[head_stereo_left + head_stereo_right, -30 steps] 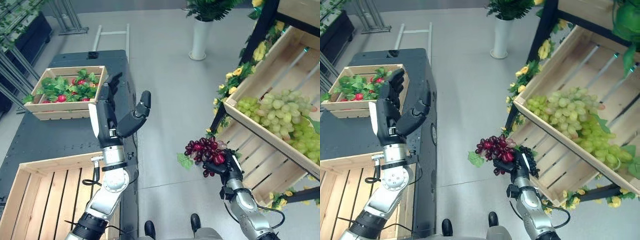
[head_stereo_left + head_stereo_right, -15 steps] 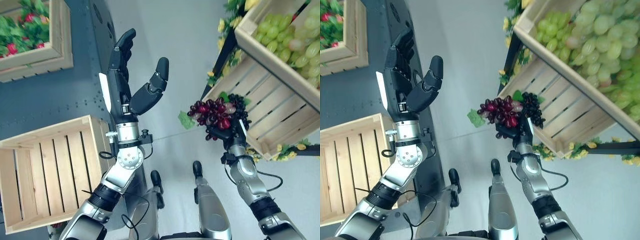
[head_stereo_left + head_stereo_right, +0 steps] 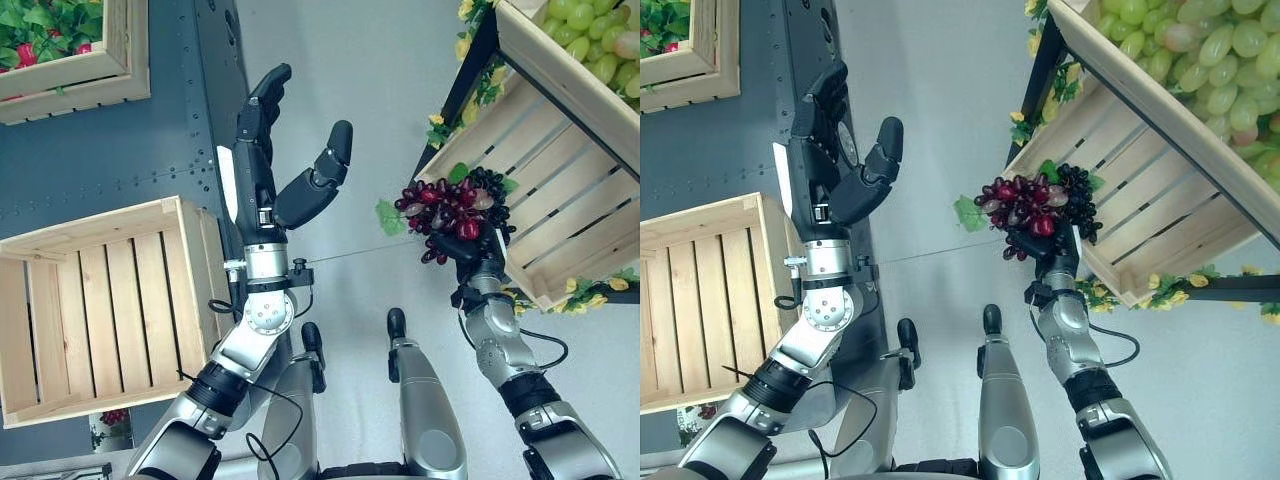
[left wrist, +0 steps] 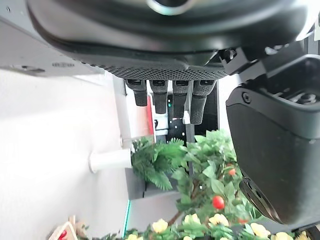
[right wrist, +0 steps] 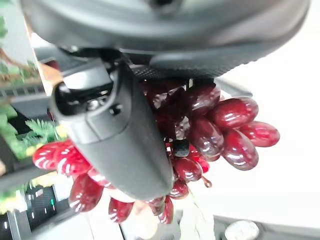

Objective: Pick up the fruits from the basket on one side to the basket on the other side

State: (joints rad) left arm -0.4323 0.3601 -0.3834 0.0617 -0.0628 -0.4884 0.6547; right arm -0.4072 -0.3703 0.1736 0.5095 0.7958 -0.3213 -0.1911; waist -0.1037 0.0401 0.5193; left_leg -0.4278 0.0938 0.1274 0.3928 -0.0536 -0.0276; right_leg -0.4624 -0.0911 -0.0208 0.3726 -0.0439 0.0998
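R hand has fingers curled tight round a red grape bunch, fruit bulging above the fingertips, clear of the slatted shelf crate beside it. L hand raised, fingers straight & spread, nothing betw them. Step: carry phase. Next prob needs lowering into the slatted shelf crate, then letting go

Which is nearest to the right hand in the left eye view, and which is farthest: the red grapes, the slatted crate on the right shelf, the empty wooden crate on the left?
Measured from the right hand:
1. Red grapes: held in that hand.
2. Slatted crate: just beside it, on the right shelf.
3. Empty wooden crate: far across on the left, beyond the open left hand.
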